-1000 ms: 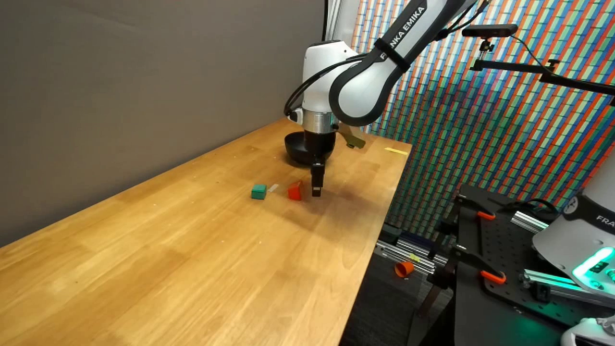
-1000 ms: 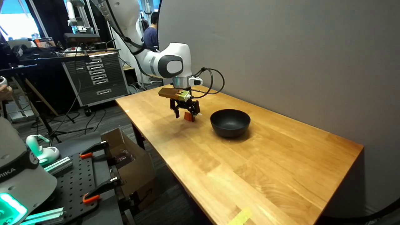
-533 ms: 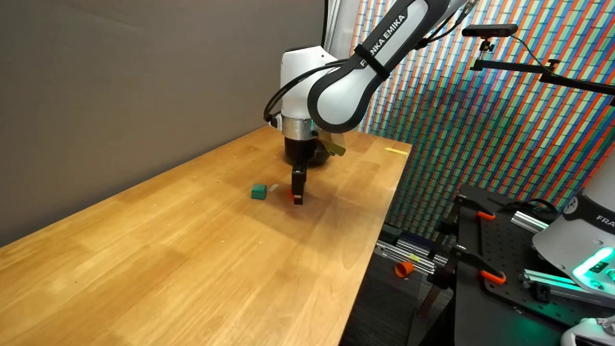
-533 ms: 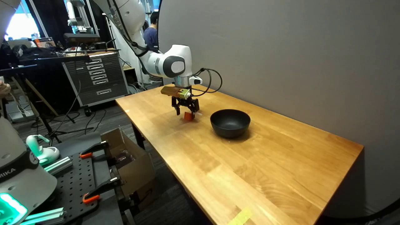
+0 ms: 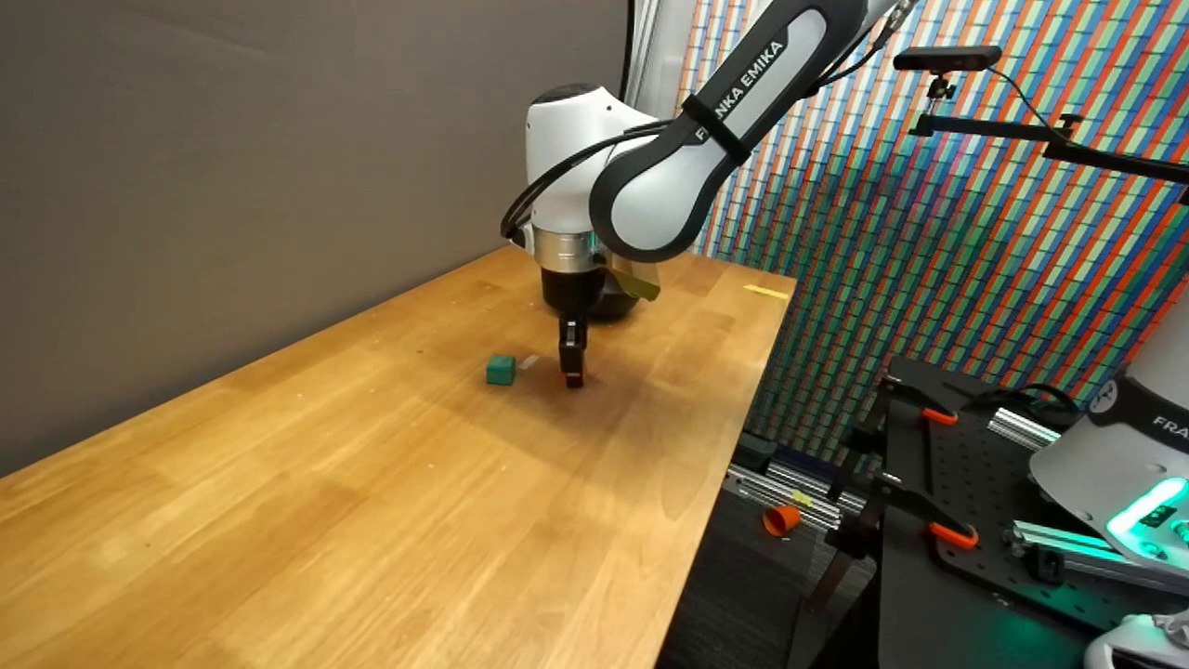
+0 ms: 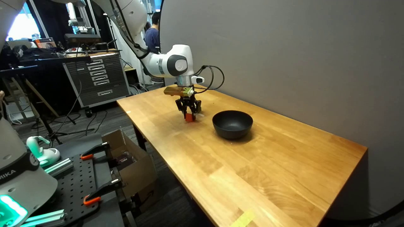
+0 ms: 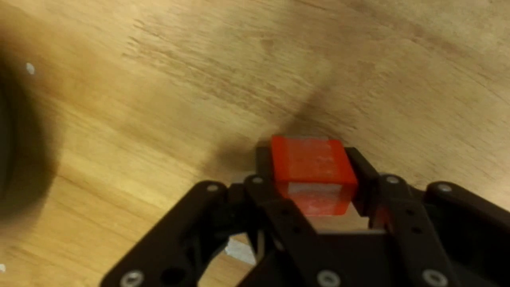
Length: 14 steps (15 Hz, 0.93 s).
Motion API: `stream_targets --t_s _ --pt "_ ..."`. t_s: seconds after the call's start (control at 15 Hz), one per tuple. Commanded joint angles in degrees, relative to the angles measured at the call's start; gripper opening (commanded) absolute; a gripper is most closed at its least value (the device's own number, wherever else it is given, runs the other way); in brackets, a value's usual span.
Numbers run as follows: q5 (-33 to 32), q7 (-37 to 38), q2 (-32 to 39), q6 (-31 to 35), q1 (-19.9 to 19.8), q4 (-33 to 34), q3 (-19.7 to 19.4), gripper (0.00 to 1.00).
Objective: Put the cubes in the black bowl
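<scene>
1. Wrist view: the fingers (image 7: 364, 179) are closed to the red cube's (image 7: 310, 163) width, clasping it from both sides; whether it is lifted I cannot tell.
2. The black bowl (image 6: 232, 124) stands upright near the red cube but apart, its inside plain black.
3. Below the worktop (image 6: 268, 170) edge, a cardboard box (image 6: 139, 176) holds a dark item (image 6: 126, 160).
4. The green cube (image 5: 500, 370) sits near the fingers, a long run of worktop on its side away from the black bowl.

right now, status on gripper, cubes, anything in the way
Gripper shut on red cube; lift-off can't be told. Green cube ungripped on table. Possible snag: black bowl taller than red cube, likely needs a lift to clear.
</scene>
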Motion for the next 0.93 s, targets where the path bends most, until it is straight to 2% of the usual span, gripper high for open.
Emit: stream_targets --t_s 0.0,0.33,0.67,0.87 --pt "-3.35 1.67 -1.73 -2.65 0.16 -0.12 -2.41 0.21" --pt "-10.39 3.66 -6.36 -5.7 0.3 -0.19 -7.26 0.21" --pt "-12.65 3.9 -9.69 -10.49 -1.81 1.18 -7.69 0.21" --pt "-14.09 3.45 -8.72 -9.74 -3.53 1.87 -8.01 0.21"
